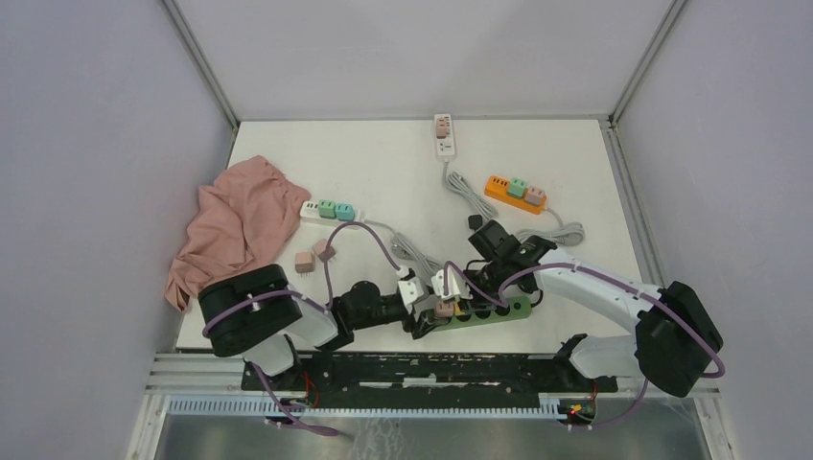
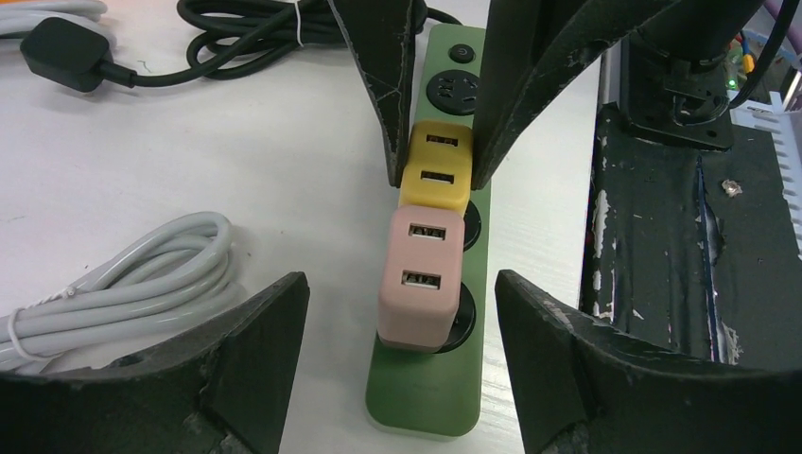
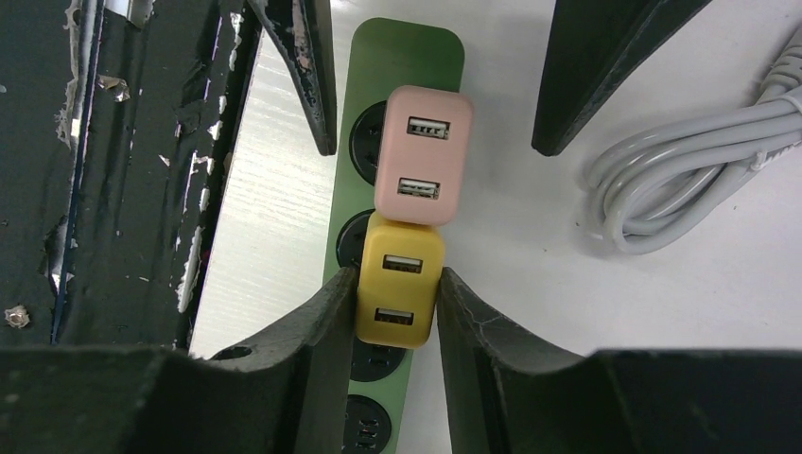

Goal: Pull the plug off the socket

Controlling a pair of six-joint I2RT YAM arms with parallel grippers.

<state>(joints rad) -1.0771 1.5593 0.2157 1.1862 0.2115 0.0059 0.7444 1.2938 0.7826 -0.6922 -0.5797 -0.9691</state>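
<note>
On the left, my left claw [image 2: 399, 295] was spread wide, one finger each side of the pink plug [image 3: 423, 156] and clear of it on both flanks, with bare table showing in the gaps. That plug sat between those fingers, seated in the green strip [image 2: 430, 392] that ran straight ahead of the claw. A coiled grey cable [image 2: 142, 274] lay just outside the left finger, close enough that I'd watch for it.

Further along, past the pink one and touching it end to end, stood the yellow plug [image 2: 437, 165], plugged into the same strip. And there was my right claw [image 3: 395, 284], coming in from the opposite end, pinching that yellow plug with both fingers pressed flat against its sides.

So I judged the step in hand as the grasp, only just made, with the pull not begun: the yellow plug looked fully seated. The next move, as I read it, called for a straight lift away from the strip's face, no twisting. The strip looked light and loose, so the left claw had to pin it down or it would rise too.
</note>
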